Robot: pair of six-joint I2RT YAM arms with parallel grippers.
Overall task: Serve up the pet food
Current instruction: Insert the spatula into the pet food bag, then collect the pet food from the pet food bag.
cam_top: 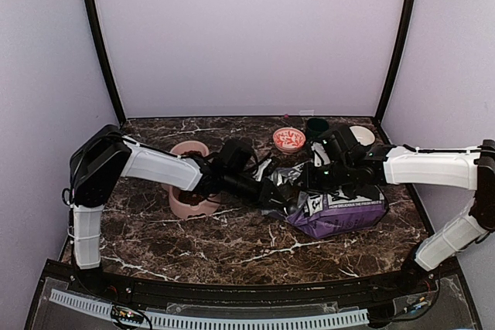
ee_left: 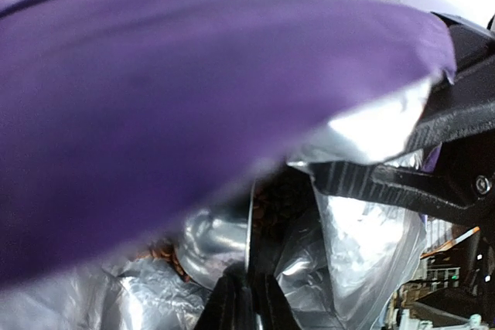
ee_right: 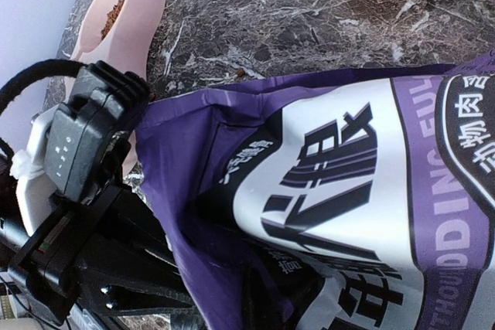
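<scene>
Purple bag pinched by right end effector, metal scoop held by left end effector; pink bowl holds pet food.

Marble table with purple-and-white bag beside pink double bowl, red bowl behind.

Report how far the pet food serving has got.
Done: some pet food lies in the pink bowl. In hand: left gripper holds a metal scoop; right gripper, jaws shut, pinches the bag at its mouth. Still to do: a stray pellet lies on the table.
</scene>
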